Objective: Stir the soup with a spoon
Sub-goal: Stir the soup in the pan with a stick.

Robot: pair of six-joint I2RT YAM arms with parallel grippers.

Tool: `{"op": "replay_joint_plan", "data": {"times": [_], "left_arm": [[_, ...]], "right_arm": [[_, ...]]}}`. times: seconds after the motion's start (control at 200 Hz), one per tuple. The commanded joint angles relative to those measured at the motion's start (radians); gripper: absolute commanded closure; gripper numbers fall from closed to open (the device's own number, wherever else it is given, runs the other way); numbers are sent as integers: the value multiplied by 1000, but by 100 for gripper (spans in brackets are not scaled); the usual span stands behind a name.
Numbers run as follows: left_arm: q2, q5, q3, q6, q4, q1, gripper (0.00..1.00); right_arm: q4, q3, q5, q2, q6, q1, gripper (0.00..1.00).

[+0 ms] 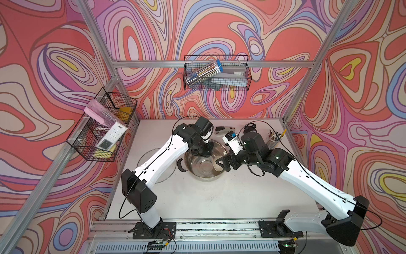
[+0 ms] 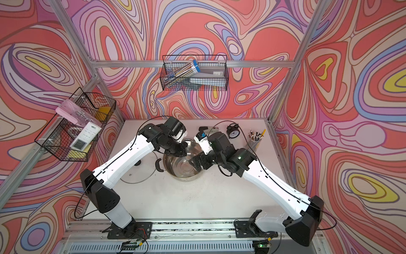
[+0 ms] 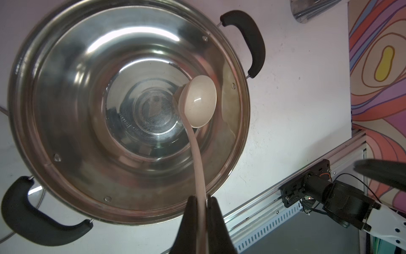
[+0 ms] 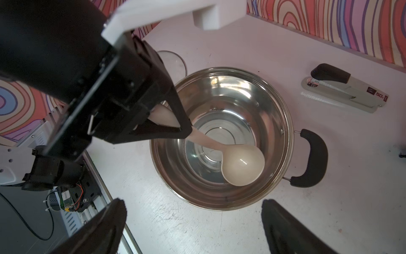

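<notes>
Our left jaws are clenched on the slim handle of the spoon (image 3: 200, 101). Its bowl sits low in the pot (image 4: 272, 105), toward the 3 o'clock side as seen from above. Our right jaws hang spread wide and empty, just over that same rim. We judge the stirring to be the step in hand. We should sweep the bowl in slow rounds over the pot's floor, keeping it off the wall so the pot does not slide on the worktop (image 1: 208, 198). We should also keep the right jaws out of the handle's path. The lid (image 2: 136, 173) lies at the pot's 9 o'clock.

Cream-beige spoon (image 4: 241, 165), bowl low inside steel pot (image 4: 283, 123), handle slanting upward
</notes>
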Motion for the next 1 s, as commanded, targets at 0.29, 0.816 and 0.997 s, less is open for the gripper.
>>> {"op": "replay_joint_plan", "data": {"times": [0.29,0.816,0.997], "left_arm": [[-101,-252,17,6,-218,8,100],[34,-327,178,69,-98,32,100],[62,-181,186,73,-32,27,100]], "right_arm": [[-8,80,113,51,-22,83,2],[-26,63,201,8,67,115,2],[-36,52,219,-5,82,116,2]]}}
